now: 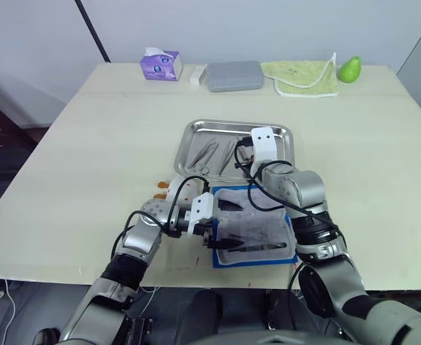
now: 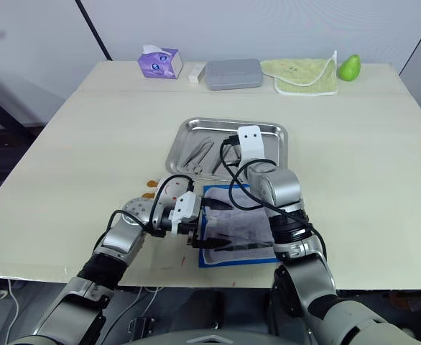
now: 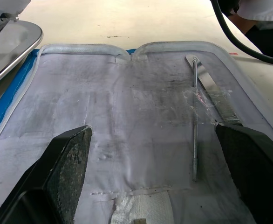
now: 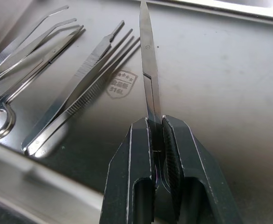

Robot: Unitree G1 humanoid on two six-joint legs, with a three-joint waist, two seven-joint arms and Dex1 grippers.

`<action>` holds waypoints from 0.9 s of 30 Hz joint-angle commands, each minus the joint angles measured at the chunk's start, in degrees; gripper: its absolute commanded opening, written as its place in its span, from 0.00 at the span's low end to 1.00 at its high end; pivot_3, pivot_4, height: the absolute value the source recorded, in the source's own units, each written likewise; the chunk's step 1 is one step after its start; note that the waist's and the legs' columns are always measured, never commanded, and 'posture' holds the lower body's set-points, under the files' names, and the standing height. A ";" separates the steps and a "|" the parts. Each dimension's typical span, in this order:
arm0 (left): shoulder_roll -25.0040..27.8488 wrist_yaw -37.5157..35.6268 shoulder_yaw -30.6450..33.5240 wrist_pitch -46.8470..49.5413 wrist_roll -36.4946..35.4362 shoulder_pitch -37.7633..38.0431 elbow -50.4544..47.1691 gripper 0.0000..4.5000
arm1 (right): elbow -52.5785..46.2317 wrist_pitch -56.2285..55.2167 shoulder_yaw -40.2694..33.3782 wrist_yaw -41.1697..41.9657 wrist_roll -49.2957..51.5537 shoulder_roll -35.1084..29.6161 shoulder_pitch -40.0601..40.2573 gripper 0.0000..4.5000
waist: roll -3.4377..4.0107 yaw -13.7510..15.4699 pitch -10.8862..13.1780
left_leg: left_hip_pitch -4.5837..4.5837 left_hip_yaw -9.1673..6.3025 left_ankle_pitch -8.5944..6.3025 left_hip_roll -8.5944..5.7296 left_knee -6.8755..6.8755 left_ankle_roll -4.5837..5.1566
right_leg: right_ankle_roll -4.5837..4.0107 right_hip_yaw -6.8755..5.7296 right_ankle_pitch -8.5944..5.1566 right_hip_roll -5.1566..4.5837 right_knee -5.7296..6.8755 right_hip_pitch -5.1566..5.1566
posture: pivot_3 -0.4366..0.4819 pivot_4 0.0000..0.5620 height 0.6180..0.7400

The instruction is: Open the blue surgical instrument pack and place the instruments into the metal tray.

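My right gripper [image 4: 157, 140] pinches slender steel scissors [image 4: 148, 70] over the shiny steel tray [image 1: 196, 133]; left gripper [image 3: 150, 163] spread wide above the opened blue pack [image 1: 257, 259].

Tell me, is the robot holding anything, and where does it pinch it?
Right gripper pinches a slender pointed instrument near one end, over the metal tray. Left gripper holds nothing.

From the head you look down and forward over the table [image 1: 67, 158] with both eyes, while your wrist cameras sit close, left over the blue surgical instrument pack [image 3: 127, 121], right over the metal tray [image 4: 229, 70] at 12 o'clock.
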 commanded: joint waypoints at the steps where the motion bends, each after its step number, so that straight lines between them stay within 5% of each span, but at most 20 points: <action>1: 0.61 1.18 -1.16 1.99 1.99 1.60 2.21 1.00 | -1.22 -0.63 -0.29 -0.37 0.20 3.23 0.67 0.02 | 0.00 0.00 0.00 | 0.00 0.00 0.00 0.00 0.00 0.00 | 0.00 0.00 0.00 0.00 0.00 0.00 | 0.48 0.27 1.00; 14: 0.62 1.41 -1.02 2.21 1.98 1.46 2.19 1.00 | 0.04 -0.94 -0.66 0.29 0.43 2.52 0.85 0.02 | 0.01 -0.01 0.00 | 0.00 0.00 0.00 0.01 -0.01 0.00 | 0.00 0.00 0.00 0.00 -0.01 0.00 | 0.48 0.27 1.00; 15: 0.62 1.40 -1.00 2.21 1.97 1.46 2.18 1.00 | -0.02 -1.05 -0.55 0.45 0.37 2.37 0.83 0.19 | 0.01 -0.01 0.00 | 0.00 0.00 0.00 0.01 -0.01 0.00 | 0.00 0.00 0.00 0.00 -0.01 0.00 | 0.48 0.27 1.00; 19: 0.54 1.41 -0.94 2.16 1.92 1.44 2.31 1.00 | -2.45 -1.17 -0.01 1.96 0.63 1.59 1.12 0.54 | 0.01 -0.01 0.01 | 0.00 0.00 0.00 0.01 -0.01 0.00 | 0.00 0.00 0.00 0.01 -0.01 -0.01 | 0.48 0.27 1.00; 23: 0.58 1.36 -0.84 2.15 1.78 1.63 2.27 1.00 | -9.57 -2.37 1.82 7.11 2.00 -1.56 3.01 0.57 | 0.01 0.01 0.01 | -0.02 0.00 0.00 0.01 -0.02 0.00 | 0.00 0.00 0.00 0.00 -0.03 -0.01 | 0.48 0.27 1.00; 27: 0.73 1.02 -0.62 2.01 1.50 1.88 2.37 1.00 | -20.96 -12.38 3.13 25.24 9.38 -9.08 8.11 0.57 | 0.03 0.04 0.03 | -0.02 0.01 0.00 0.01 -0.02 0.00 | 0.02 0.00 -0.01 0.00 -0.07 -0.01 | 0.48 0.27 1.00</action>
